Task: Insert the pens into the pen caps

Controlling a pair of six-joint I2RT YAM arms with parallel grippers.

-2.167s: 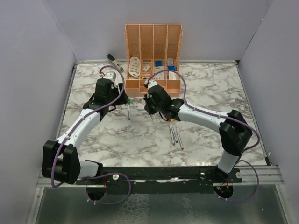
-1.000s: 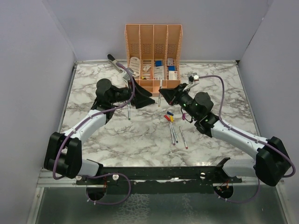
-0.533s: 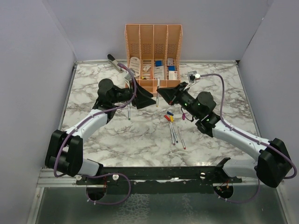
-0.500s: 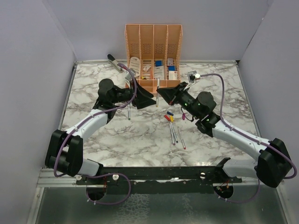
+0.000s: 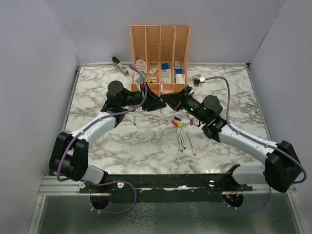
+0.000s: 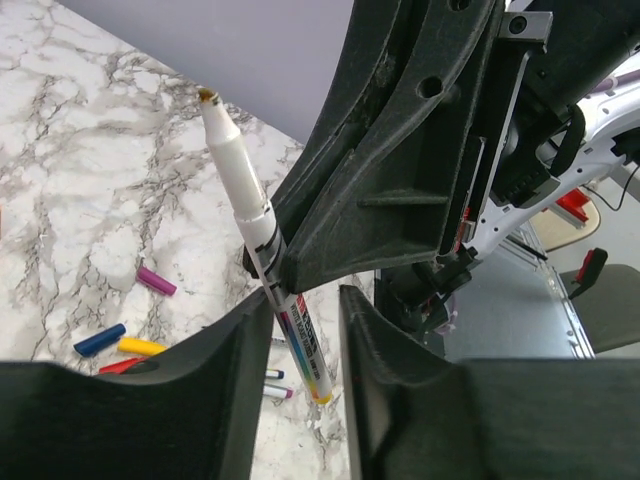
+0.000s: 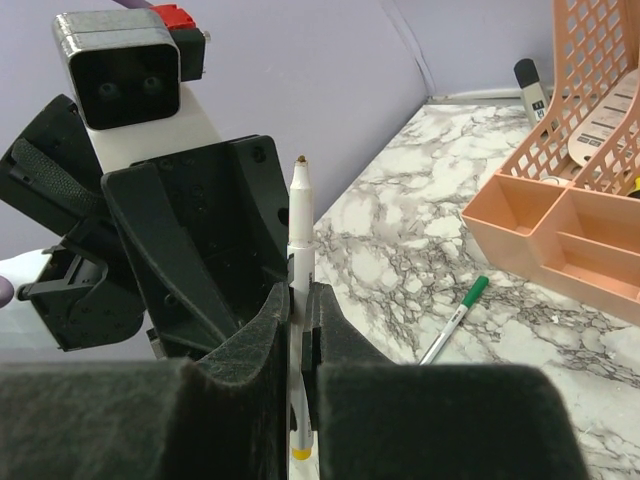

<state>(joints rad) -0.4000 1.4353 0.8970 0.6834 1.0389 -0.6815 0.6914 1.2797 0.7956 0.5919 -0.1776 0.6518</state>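
Pen [image 7: 301,215] stands on end, long axis vertical, felt tip uppermost, clamped in the right pincer [image 7: 299,295]. The left pincer [image 6: 305,300] is slightly open, the pen's yellow tail showing between its fingers.

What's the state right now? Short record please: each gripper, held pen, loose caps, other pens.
right gripper: shut on a whitish-grey marker pen, bare tip up, yellow end below the fingers
left gripper: open, that pen's lower end in the gap between its fingers, no cap in it
loose caps: small plastic blue cap, purple cap, red cap, yellow cap, on the marble table
other pens: green-ended pen lying alone; thin pens just nearer than the caps
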